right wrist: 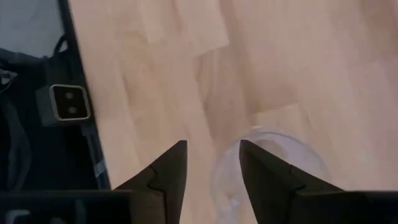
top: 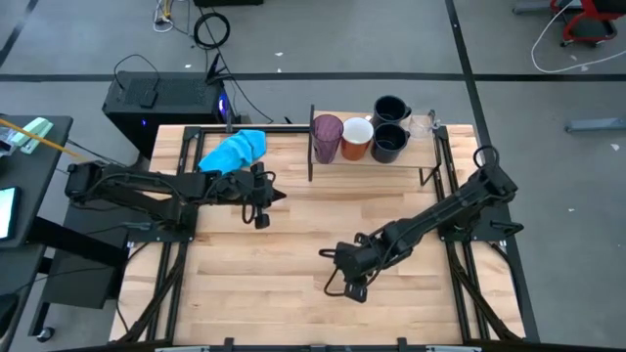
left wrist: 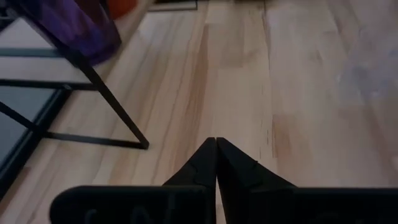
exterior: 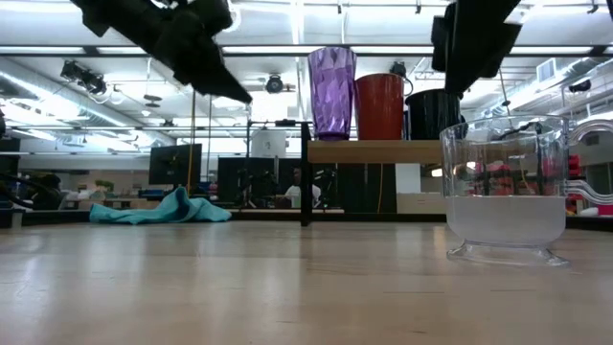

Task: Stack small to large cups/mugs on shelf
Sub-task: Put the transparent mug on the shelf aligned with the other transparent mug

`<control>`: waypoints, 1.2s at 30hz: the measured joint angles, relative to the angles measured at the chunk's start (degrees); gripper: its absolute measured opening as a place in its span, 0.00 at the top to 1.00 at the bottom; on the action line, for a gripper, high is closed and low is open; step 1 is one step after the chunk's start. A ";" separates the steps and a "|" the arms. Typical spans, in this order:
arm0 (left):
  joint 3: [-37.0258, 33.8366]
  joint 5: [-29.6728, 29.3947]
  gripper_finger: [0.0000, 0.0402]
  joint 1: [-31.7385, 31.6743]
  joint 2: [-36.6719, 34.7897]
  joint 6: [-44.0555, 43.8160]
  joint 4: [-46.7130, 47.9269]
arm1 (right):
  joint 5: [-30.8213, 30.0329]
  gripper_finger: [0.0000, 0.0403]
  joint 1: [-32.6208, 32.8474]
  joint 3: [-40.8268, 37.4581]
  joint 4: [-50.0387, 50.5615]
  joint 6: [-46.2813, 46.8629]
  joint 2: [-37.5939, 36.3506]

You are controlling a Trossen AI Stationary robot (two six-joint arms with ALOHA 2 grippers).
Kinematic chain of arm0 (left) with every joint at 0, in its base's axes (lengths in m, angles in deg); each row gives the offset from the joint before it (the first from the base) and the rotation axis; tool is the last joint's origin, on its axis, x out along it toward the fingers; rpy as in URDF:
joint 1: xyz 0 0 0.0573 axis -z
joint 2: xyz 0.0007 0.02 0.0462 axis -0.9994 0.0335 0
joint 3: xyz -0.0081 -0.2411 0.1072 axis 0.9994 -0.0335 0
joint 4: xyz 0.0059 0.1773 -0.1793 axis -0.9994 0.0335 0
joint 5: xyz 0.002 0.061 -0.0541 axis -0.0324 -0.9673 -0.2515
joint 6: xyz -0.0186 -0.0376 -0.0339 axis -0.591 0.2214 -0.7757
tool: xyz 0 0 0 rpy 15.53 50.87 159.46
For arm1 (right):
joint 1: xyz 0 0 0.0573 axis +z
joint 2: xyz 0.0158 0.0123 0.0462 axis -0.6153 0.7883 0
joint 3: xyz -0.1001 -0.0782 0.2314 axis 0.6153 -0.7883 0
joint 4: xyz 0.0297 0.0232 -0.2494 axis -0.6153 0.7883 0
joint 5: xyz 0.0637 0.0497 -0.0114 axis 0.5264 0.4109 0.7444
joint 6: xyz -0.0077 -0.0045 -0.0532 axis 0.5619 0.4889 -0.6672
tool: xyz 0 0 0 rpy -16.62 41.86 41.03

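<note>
On the shelf [exterior: 383, 150] at the table's far side stand a purple tumbler [top: 326, 137], an orange mug [top: 356, 137] and two black mugs [top: 389, 110] [top: 388, 144]; a small clear cup [top: 423, 124] is at its right end. Another clear cup [exterior: 505, 192] stands upright on the table near the front. My right gripper [right wrist: 213, 155] hangs open just above this cup [right wrist: 273, 165], apart from it. My left gripper [left wrist: 216, 155] is shut and empty above the table, near the shelf's left end [top: 282, 196].
A bright blue cloth [top: 235, 149] lies crumpled at the far left of the table, left of the shelf. The shelf's dark upright side panel [left wrist: 106, 102] stands close ahead of my left gripper. A small camera box [right wrist: 68, 102] sits at the table's near edge.
</note>
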 joint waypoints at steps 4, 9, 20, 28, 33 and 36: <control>0.03 0.00 0.97 0.00 -1.53 -0.97 -0.26 | 0.00 0.62 1.73 1.28 0.15 -0.80 0.79; 0.02 0.00 0.94 0.00 -1.69 -0.99 -0.47 | -0.29 0.63 4.68 1.31 -0.60 -6.29 -0.37; 0.02 0.00 0.94 0.02 -1.69 -0.96 -0.49 | 0.84 0.64 10.76 0.75 -1.86 -5.27 1.64; 0.02 0.00 0.96 0.00 -1.64 -0.94 -0.66 | -0.15 0.64 11.03 -1.05 1.01 -0.21 1.66; 0.02 0.00 0.94 0.00 -1.64 -0.94 -0.64 | -0.30 0.64 11.08 -1.05 0.15 1.24 2.29; 0.02 0.00 0.94 0.01 -1.64 -0.93 -0.65 | -0.44 0.64 11.01 -1.10 -0.09 1.03 3.34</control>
